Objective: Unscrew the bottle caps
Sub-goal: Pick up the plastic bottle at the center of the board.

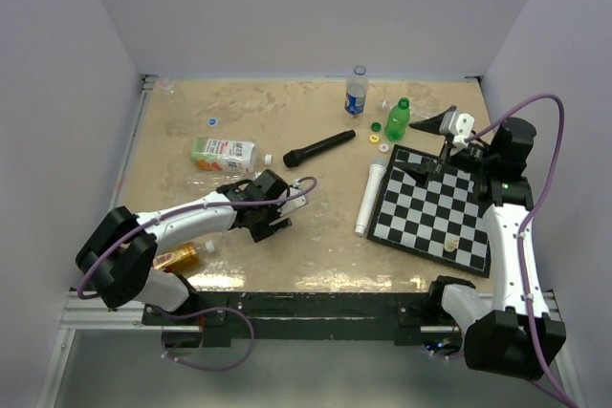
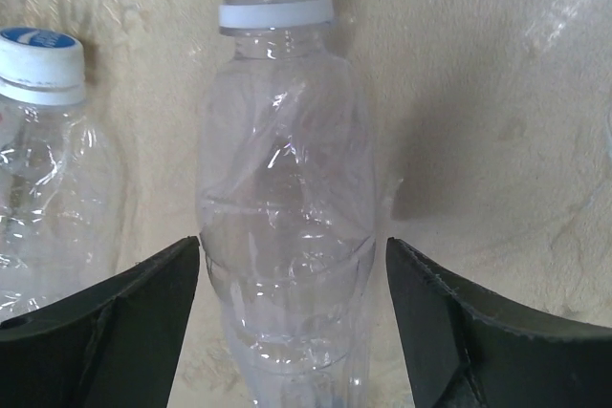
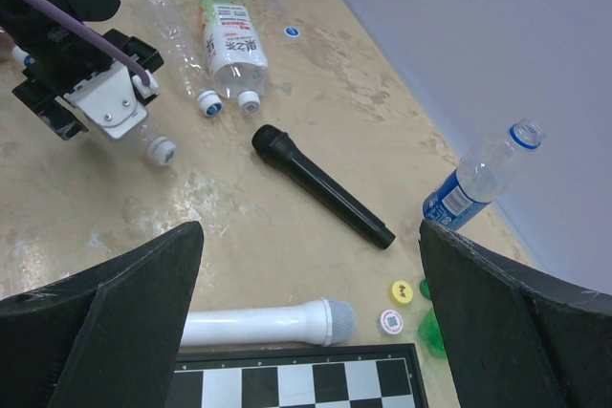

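Light is bright, even and diffuse, falling from above, and the pale walls point(image 1: 316, 7) are lit evenly. Pale sheen lies in patches on the table point(image 1: 287, 121), and the arms cast only soft, faint shadows there. In the left wrist view the clear bottle point(image 2: 282, 236) glints with small highlights and throws a dim shadow to its right. The fingers point(image 2: 105, 332) of the left gripper point(image 2: 293, 255) are dark and soft-edged. The right gripper point(image 3: 311, 226) frames a sharp far scene, its near fingers point(image 3: 105, 332) dark and slightly blurred.
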Controlling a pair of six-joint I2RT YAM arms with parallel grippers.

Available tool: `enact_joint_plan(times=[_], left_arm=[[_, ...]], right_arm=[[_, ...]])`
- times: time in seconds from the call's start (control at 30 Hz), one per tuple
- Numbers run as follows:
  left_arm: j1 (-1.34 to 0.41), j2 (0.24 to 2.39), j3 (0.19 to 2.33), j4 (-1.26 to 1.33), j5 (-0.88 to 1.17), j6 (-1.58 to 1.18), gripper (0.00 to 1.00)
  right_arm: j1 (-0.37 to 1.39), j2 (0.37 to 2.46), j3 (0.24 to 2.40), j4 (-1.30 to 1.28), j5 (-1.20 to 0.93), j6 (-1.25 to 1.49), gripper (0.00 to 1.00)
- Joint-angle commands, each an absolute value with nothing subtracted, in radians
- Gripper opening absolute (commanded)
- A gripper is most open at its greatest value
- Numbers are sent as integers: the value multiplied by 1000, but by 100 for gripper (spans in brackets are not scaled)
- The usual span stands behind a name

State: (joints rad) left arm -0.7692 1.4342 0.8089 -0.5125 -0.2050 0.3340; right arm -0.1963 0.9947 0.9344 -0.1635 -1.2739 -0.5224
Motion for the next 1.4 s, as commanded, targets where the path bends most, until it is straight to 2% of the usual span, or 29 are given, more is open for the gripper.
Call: enact_joint_plan(times=[0.0, 0.2, 0.23, 0.37, 0.5, 0.8, 1.03, 1.23, 1.37], left_arm=[[-762, 1433, 798, -525, -198, 351, 81], [-762, 1466, 788, -506, -170, 356, 64], [-762, 1471, 788, -503, -167, 353, 56], [-762, 1465, 790, -495, -152, 351, 37], [-762, 1425, 805, -488, -137, 348, 24], [-782, 1247, 825, -427, -5, 356, 14], [-795, 1190, 845, -361, 107, 299, 8], [-795, 1178, 839, -298, 127, 308, 8], [-793, 1178, 822, -262, 118, 308, 6]], right_arm=[[-192, 986, 936, -140, -1275, -514, 98], [-192, 985, 936, -140, -1275, -512, 98], [-192, 983, 936, -140, -1275, -512, 98], [-192, 985, 936, -138, -1273, -512, 98], [-192, 989, 936, -138, -1272, -512, 98], [-192, 1003, 940, -144, -1275, -511, 98], [-144, 1057, 982, -225, -1243, -569, 98], [18, 1163, 1109, -452, -1112, -738, 98], [57, 1294, 1228, -752, -1068, -989, 98]])
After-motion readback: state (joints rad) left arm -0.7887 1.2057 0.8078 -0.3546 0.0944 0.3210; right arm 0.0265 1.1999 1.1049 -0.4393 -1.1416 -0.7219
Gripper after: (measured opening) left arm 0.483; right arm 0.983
